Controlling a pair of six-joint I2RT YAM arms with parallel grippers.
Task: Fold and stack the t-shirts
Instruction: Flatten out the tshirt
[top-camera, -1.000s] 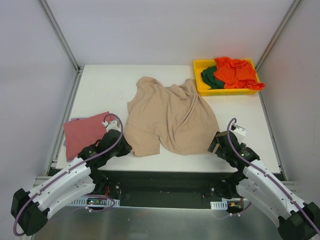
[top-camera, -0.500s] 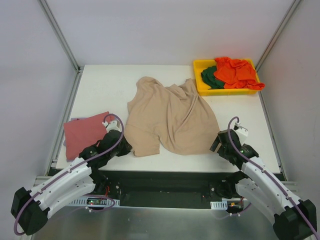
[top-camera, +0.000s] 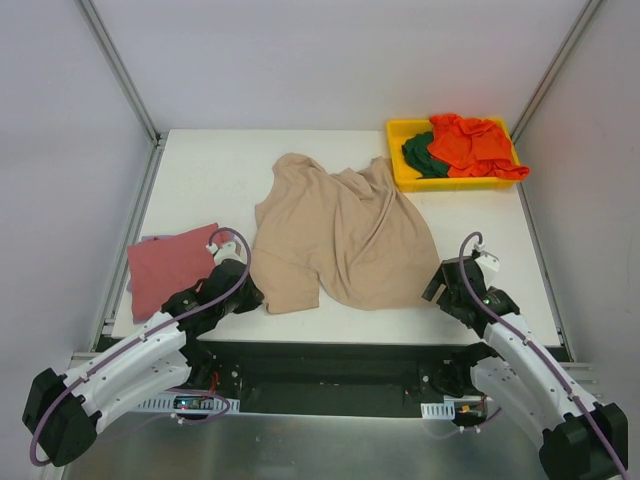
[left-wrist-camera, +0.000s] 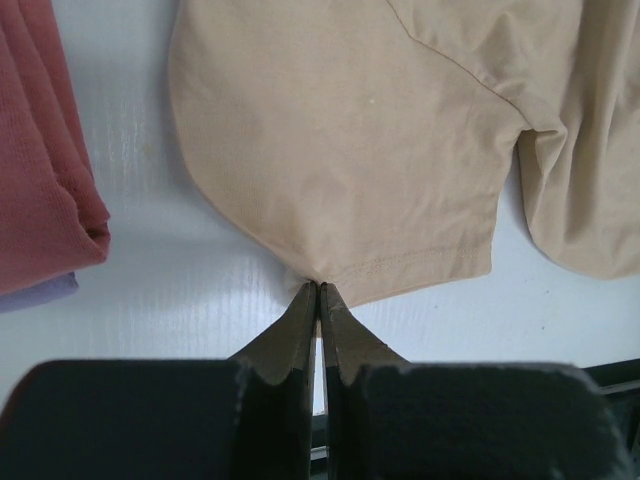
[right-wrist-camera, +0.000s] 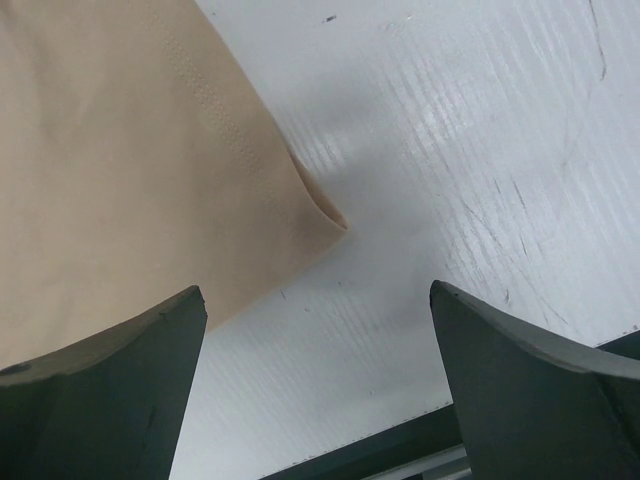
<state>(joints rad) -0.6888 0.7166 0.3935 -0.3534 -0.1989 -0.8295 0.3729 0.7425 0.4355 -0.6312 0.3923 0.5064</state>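
The left pincer (left-wrist-camera: 318, 292) was squeezed fully shut, its tips right up against the near hem of the tan shirt (left-wrist-camera: 350, 140). Honestly couldn't tell if any cloth was caught between them. The shirt spread out flat ahead of it, a bit rumpled. Off to that pincer's left lay a folded red shirt (left-wrist-camera: 40, 180) with a sliver of lavender shirt (left-wrist-camera: 40, 292) peeking out underneath, on the white table (left-wrist-camera: 170, 310).

The right pincer (right-wrist-camera: 315, 290) was wide open and had hold of nothing, sitting low over the table. The tan shirt's other bottom corner lay just ahead of its gap, covering the ground by its left finger.

Far ahead of the right pincer sat a yellow bin (top-camera: 400, 178), holding an orange-red shirt (top-camera: 470, 145) and a dark green shirt (top-camera: 420, 155).
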